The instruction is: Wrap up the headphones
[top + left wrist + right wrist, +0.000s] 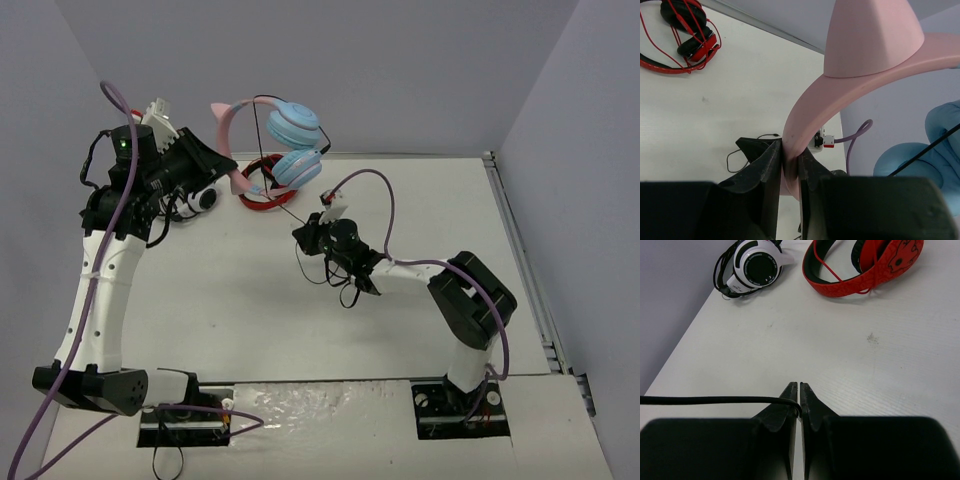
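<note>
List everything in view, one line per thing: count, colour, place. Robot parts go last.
cat-ear headphones: one, pink band with light blue cups, held up in the air over the far side of the table
cable: one, thin and black, running from the cat-ear headphones down to the right pincer
red headphones: one, red and black, lying on the table at the far side
black-and-white headphones: one, lying at the far left of the table, beside the red headphones
table: one, white
left arm: one, white and black, near left
right arm: one, white and black, near right
left pincer: one, black, shut on the pink band
right pincer: one, black, shut on the cable
</note>
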`<state>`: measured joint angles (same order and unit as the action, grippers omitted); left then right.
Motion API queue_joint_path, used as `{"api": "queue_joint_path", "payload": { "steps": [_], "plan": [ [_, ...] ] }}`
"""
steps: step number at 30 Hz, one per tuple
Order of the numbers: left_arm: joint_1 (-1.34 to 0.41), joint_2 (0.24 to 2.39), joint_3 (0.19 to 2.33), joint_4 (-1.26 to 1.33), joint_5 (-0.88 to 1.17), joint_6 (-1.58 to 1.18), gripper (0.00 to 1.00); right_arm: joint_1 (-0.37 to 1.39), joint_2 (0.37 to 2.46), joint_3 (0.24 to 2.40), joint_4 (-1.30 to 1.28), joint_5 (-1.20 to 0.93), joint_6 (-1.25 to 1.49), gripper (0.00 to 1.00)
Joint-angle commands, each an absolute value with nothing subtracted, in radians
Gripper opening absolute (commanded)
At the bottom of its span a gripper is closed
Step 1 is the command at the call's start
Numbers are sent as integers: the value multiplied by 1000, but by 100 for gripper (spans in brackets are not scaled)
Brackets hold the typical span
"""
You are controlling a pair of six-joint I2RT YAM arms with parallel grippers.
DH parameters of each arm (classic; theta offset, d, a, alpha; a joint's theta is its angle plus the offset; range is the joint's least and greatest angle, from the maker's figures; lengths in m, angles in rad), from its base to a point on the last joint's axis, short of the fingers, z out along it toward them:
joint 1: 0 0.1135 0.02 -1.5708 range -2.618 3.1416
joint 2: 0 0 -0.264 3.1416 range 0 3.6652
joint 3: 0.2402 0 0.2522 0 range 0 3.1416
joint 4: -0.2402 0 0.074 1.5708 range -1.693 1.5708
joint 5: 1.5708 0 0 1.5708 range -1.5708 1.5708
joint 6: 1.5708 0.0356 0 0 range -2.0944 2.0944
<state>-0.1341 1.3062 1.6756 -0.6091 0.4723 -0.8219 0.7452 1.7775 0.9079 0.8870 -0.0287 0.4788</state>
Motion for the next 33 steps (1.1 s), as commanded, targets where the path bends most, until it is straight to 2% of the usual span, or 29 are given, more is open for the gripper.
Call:
{"api": "queue_joint_path", "payload": {
  "steps": [1, 17, 33],
  "plan": [
    [-122, 1219, 1770, -526, 547, -872, 0, 720, 1800, 988, 914, -36, 486, 3],
    [-125, 1163, 1732, -576, 574, -861, 0, 680, 1962, 1208, 940, -88, 530, 3],
    [-157, 1071, 1569, -773, 576, -685, 0, 590, 1956, 1335, 854, -156, 512, 4]
  ]
}}
